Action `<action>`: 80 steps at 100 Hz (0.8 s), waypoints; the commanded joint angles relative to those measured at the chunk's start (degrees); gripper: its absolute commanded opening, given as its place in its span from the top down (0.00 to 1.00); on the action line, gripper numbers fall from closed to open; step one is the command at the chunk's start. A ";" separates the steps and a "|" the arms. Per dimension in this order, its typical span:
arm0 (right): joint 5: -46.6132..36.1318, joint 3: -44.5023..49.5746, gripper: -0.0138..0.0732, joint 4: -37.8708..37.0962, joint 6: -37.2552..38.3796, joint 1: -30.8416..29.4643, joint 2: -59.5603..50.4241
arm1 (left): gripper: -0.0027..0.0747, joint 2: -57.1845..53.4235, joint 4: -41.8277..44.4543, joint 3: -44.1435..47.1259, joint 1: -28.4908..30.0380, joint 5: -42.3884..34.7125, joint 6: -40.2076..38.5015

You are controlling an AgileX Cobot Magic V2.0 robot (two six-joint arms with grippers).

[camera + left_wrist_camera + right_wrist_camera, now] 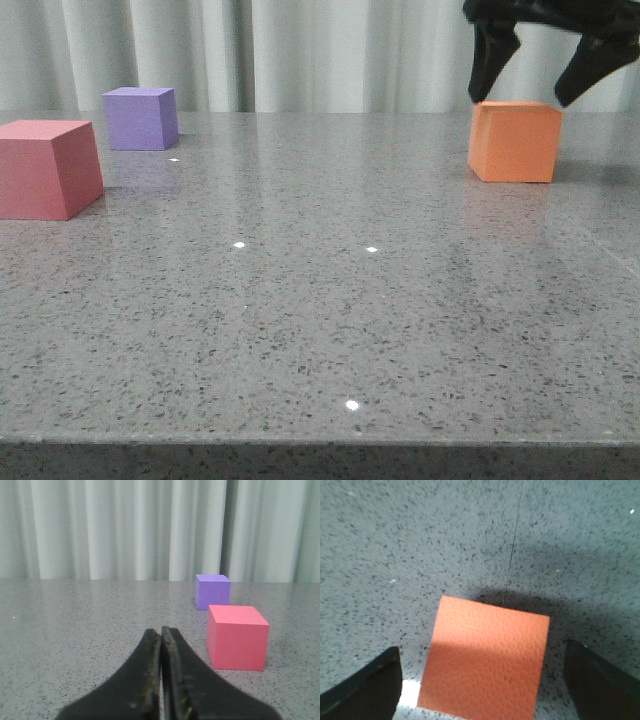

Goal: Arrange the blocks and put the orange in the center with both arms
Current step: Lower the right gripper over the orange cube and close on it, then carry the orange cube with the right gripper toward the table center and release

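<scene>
The orange cube (514,141) sits on the grey speckled table at the back right. My right gripper (527,98) hangs open just above it, one finger over each side; in the right wrist view the orange cube (485,657) lies between the spread fingers (367,687), untouched. The red-pink cube (46,167) stands at the far left, the purple cube (141,117) behind it. My left gripper (161,632) is shut and empty, out of the front view; its wrist view shows the red-pink cube (236,636) and the purple cube (212,591) ahead, apart from it.
The table's front edge (320,440) runs across the bottom of the front view. A pale curtain (300,50) hangs behind the table. A thin seam (512,545) crosses the tabletop by the orange cube.
</scene>
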 commanded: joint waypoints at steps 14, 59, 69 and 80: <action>-2.47 -2.07 0.21 0.38 -0.39 0.02 0.12 | 0.99 -1.78 0.00 2.49 0.11 -4.29 -0.10; 4.03 -11.49 0.42 3.57 5.11 5.95 -0.95 | 0.99 -1.78 0.00 2.49 0.11 -4.29 -0.10; 4.58 -15.32 0.42 -1.45 11.67 10.09 0.61 | 0.99 -1.78 0.00 2.49 0.11 -4.29 -0.10; 7.06 -20.36 0.42 -8.43 20.20 15.50 4.12 | 0.99 -1.78 0.00 2.49 0.11 -4.29 -0.10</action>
